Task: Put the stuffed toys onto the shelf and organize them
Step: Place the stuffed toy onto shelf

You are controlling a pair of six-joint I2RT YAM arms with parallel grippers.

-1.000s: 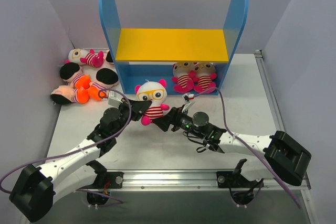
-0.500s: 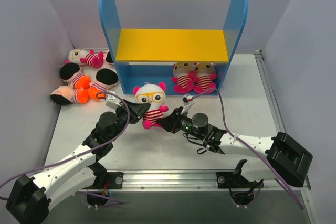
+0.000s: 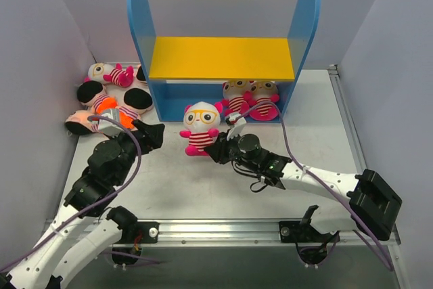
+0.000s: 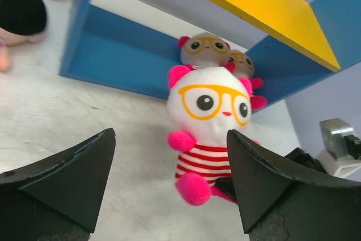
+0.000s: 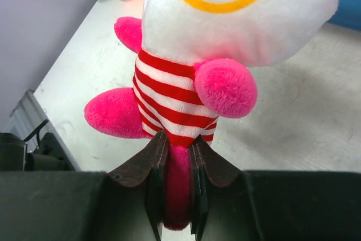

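Since a second ago my left gripper (image 3: 153,133) has let go of the stuffed toy (image 3: 200,121) with the yellow glasses and has drawn back toward the left of the frame. Its jaws now stand wide apart with nothing between them, and they point at the toy from nearby. My right gripper (image 3: 218,149) has closed, and its narrow jaws pinch one pink leg of that toy. The toy is upright at the centre of the frame, over the grey table (image 3: 318,133), just in front of the shelf (image 3: 141,32) and closer to its blue lower level than before. Inside that lower level, at its right end, two striped toys (image 3: 236,103) sit side by side. The other toys (image 3: 101,103) lie heaped at the left of the frame, beside the shelf's left panel.
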